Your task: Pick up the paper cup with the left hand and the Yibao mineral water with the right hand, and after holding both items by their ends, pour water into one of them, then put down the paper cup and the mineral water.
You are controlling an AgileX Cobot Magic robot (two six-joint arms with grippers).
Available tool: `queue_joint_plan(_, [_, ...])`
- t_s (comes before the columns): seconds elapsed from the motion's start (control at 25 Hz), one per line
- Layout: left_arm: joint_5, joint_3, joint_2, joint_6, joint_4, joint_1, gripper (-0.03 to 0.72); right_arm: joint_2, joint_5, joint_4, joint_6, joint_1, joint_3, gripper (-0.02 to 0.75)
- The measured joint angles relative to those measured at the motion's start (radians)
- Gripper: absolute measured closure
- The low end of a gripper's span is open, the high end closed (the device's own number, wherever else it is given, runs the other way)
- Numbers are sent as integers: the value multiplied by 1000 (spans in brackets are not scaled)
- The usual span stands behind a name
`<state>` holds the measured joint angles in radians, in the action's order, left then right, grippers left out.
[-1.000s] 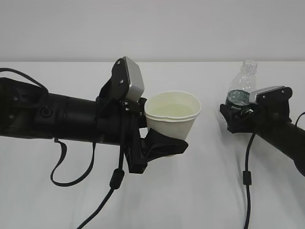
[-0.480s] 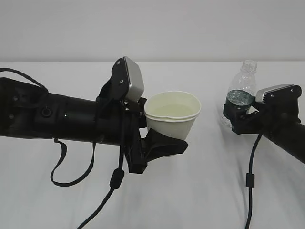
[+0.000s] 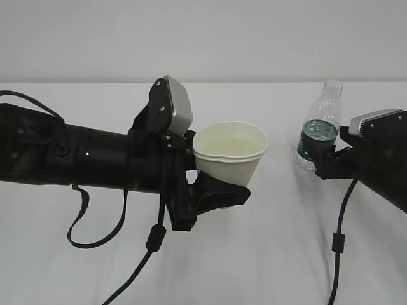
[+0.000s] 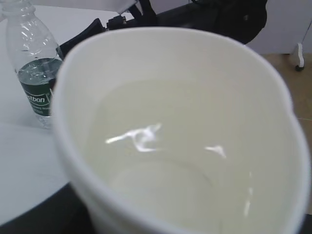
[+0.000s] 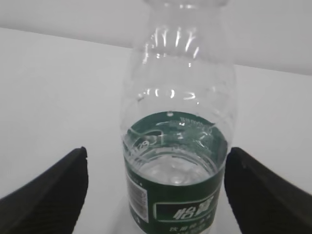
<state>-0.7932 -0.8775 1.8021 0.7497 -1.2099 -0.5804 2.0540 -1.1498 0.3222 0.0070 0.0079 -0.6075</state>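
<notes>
The cream paper cup [image 3: 230, 155] stands upright in my left gripper [image 3: 222, 185], whose black fingers are shut around its lower part. Clear water [image 4: 161, 146] fills the cup [image 4: 185, 73] about halfway, and the cup hides most of the fingers in the left wrist view. The Yibao mineral water bottle [image 3: 318, 130] stands uncapped on the white table, its green label at mid-height. My right gripper [image 3: 325, 160] is open, its fingertips still at the bottle. In the right wrist view the bottle [image 5: 178, 146] stands between the two black fingers [image 5: 48, 190] with a gap on each side.
A white table [image 3: 267, 254] runs back to a grey wall. Black cables hang from both arms, one [image 3: 152, 241] under the left arm and one [image 3: 337, 241] under the right. In the left wrist view the bottle [image 4: 34, 73] stands at the upper left.
My right gripper is drawing back to the right, away from the bottle, which stays standing on the table. The left arm and the cup have not moved.
</notes>
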Motion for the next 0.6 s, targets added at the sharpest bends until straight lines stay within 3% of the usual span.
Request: queue_joint_plan(0.6, [3,0,0,0,0,0,262,-100,0,-18,28,0,66,83])
